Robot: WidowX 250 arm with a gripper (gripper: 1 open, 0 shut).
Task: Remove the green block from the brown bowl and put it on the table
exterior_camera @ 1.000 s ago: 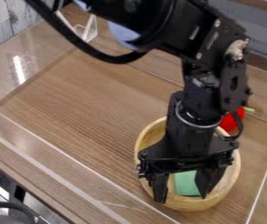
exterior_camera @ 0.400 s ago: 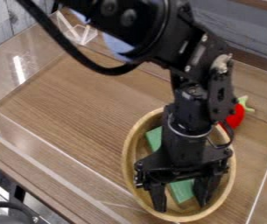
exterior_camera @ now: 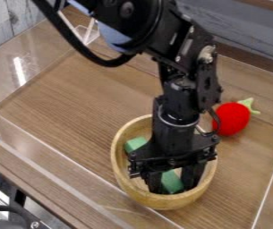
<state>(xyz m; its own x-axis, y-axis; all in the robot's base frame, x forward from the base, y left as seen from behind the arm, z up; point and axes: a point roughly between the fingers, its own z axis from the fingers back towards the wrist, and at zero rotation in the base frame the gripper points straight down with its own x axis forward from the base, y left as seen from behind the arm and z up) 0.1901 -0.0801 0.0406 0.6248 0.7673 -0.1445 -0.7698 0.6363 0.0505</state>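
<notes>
The brown bowl stands on the table toward the front right. In it lies the green block, one end showing at the left of the arm and a patch between the fingers. My gripper points straight down into the bowl, with its dark fingers on either side of the block. The jaws stand partly closed. Whether they press on the block is not visible.
A red strawberry-like toy lies on the table just right of the bowl. Low clear acrylic walls border the tabletop along the front left and back. The black arm reaches in from the upper left.
The gripper has sunk deeper into the bowl and its jaws have narrowed around the green block. The bowl has shifted left, and the red toy now shows fully.
</notes>
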